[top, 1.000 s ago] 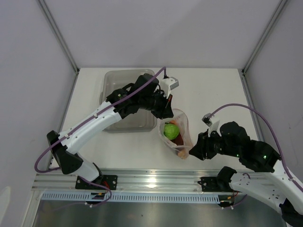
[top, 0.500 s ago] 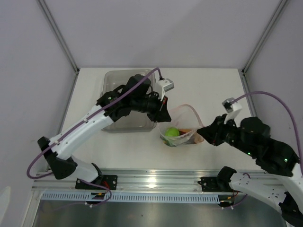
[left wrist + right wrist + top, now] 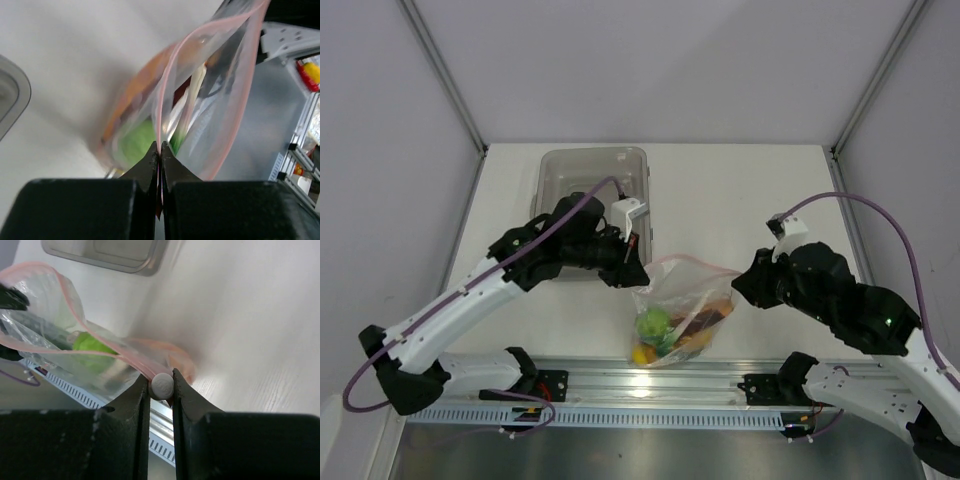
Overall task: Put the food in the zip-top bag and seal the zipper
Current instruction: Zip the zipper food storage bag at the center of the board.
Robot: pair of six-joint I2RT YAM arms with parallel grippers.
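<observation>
The zip-top bag [image 3: 682,305] hangs in the air between my two grippers, near the table's front edge, mouth up. The food lies at its bottom: green lime [image 3: 653,322], yellow lemon [image 3: 642,353], an orange piece [image 3: 696,342] and the dark-red slice [image 3: 706,317]. My left gripper [image 3: 638,276] is shut on the left end of the pink zipper [image 3: 690,263]; its wrist view shows the jaws [image 3: 160,149] pinching the strip, with the lime [image 3: 134,145] and green stalk [image 3: 183,134] behind. My right gripper [image 3: 740,284] is shut on the zipper's white slider [image 3: 161,385] at the right end.
The rigid clear grey bin [image 3: 592,200] stands at the back left, behind the left arm; it also shows in the right wrist view [image 3: 107,252]. The aluminium rail [image 3: 620,378] runs under the bag's bottom at the table's front edge.
The left gripper came toward the table's front edge, and the right one moved back and lifted its end of the bag a little. The bag already hung in the air, and the food is still at its bottom.
</observation>
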